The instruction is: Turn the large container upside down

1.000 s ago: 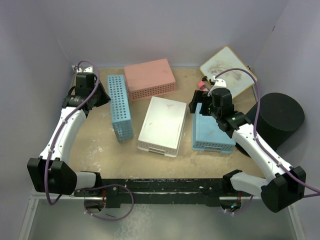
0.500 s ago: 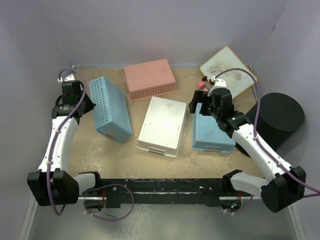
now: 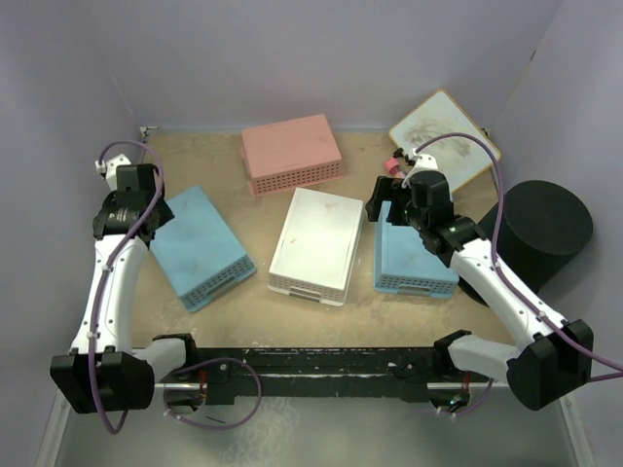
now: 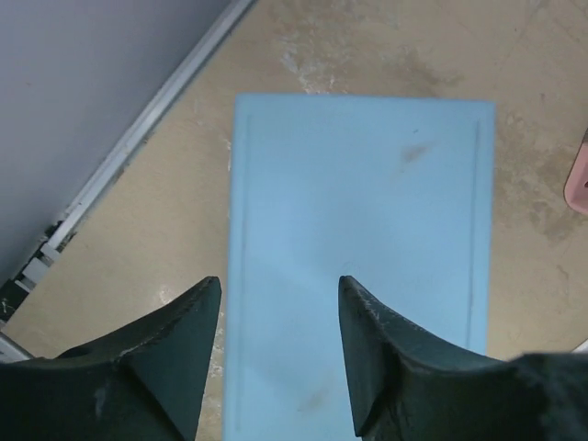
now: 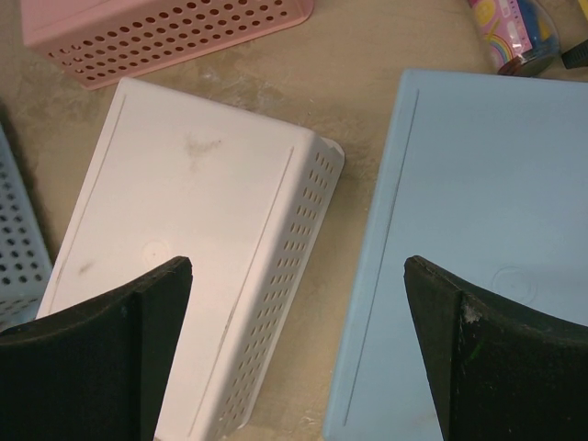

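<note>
A round matte-black bin stands at the far right beside the right arm, and neither gripper touches it. My left gripper [image 3: 152, 210] [image 4: 278, 292] is open and holds nothing. It hovers over the left edge of the large container, a blue basket [image 3: 200, 249] [image 4: 360, 220] that lies bottom up. My right gripper [image 3: 383, 201] [image 5: 299, 268] is wide open and empty above the gap between a white basket [image 3: 316, 243] [image 5: 188, 197] and a second blue basket [image 3: 415, 259] [image 5: 482, 230], both bottom up.
A pink perforated basket [image 3: 292, 152] [image 5: 170, 28] lies bottom up at the back. A wood-framed board [image 3: 444, 130] leans in the back right corner, with a small colourful object [image 3: 394, 165] [image 5: 516, 32] in front of it. Walls enclose the sandy table [image 3: 292, 311].
The left blue basket went from standing on its side to lying flat, bottom up. My left gripper opened, let it go and drew back to the left. The right arm stayed still.
</note>
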